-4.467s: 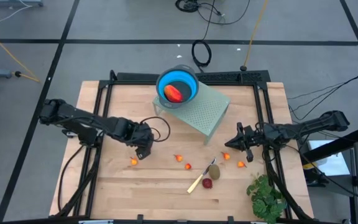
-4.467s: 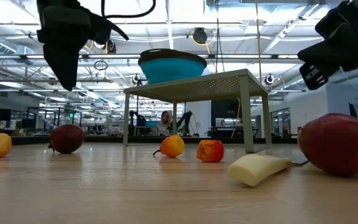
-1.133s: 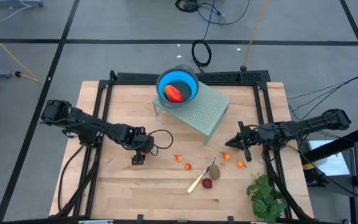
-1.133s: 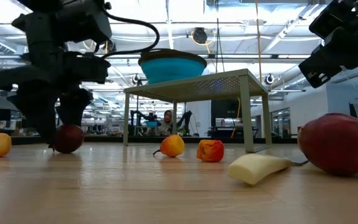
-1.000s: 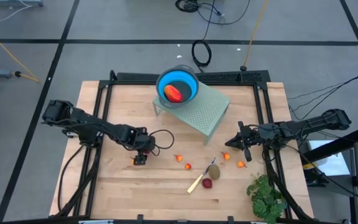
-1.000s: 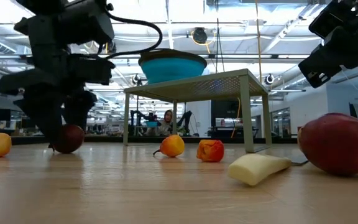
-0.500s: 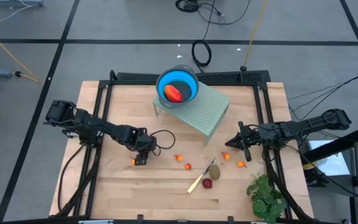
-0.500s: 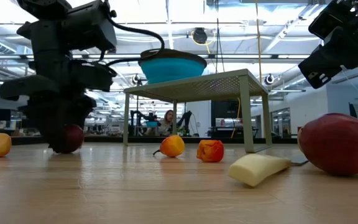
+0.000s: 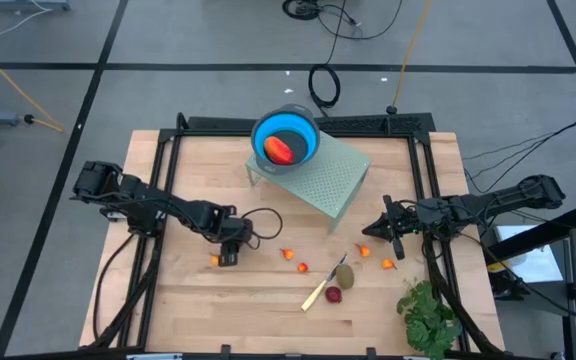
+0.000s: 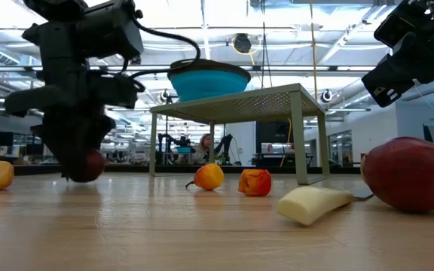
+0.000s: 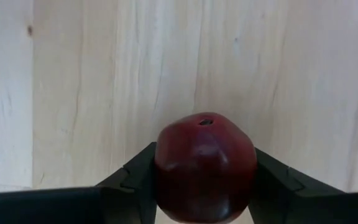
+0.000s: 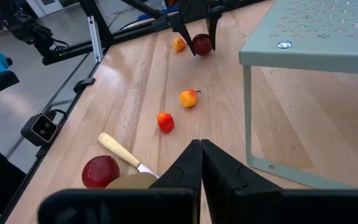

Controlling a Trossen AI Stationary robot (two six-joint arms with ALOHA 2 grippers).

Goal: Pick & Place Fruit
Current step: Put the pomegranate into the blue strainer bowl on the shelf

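Observation:
A dark red ball (image 11: 205,167) lies on the wooden table (image 9: 258,310) left of the middle, and my left gripper (image 9: 226,256) stands over it, shut on it. The high view hides the ball under the gripper; the low view shows the ball (image 10: 89,166) resting on the table. A small orange fruit (image 9: 214,260) lies just to the left. My right gripper (image 9: 376,231) hovers shut at the right, touching nothing. A brownish-green oval (image 9: 344,273) and a second dark red ball (image 9: 334,294) lie near the front. My left gripper pinches the dark red ball by its two opposite sides (image 11: 164,168) between its two fingers (image 11: 137,174). The fingers come from above, pointing steeply down. The ball's underside rests on the table (image 10: 87,179), its stem dimple (image 11: 205,122) facing away from the gripper.
A blue bowl (image 9: 306,131) holding a red-orange piece (image 9: 281,149) stands on a pale green perforated stand (image 9: 328,178) at the back. Several tiny orange-red fruits (image 9: 288,253) lie mid-table. A pale-handled knife (image 9: 318,291) and a leafy green bunch (image 9: 428,315) lie front right.
My left gripper's fingers, spread wide on either side of the dark red ball a second ago, have closed in onto its sides. The ball has stayed on the table.

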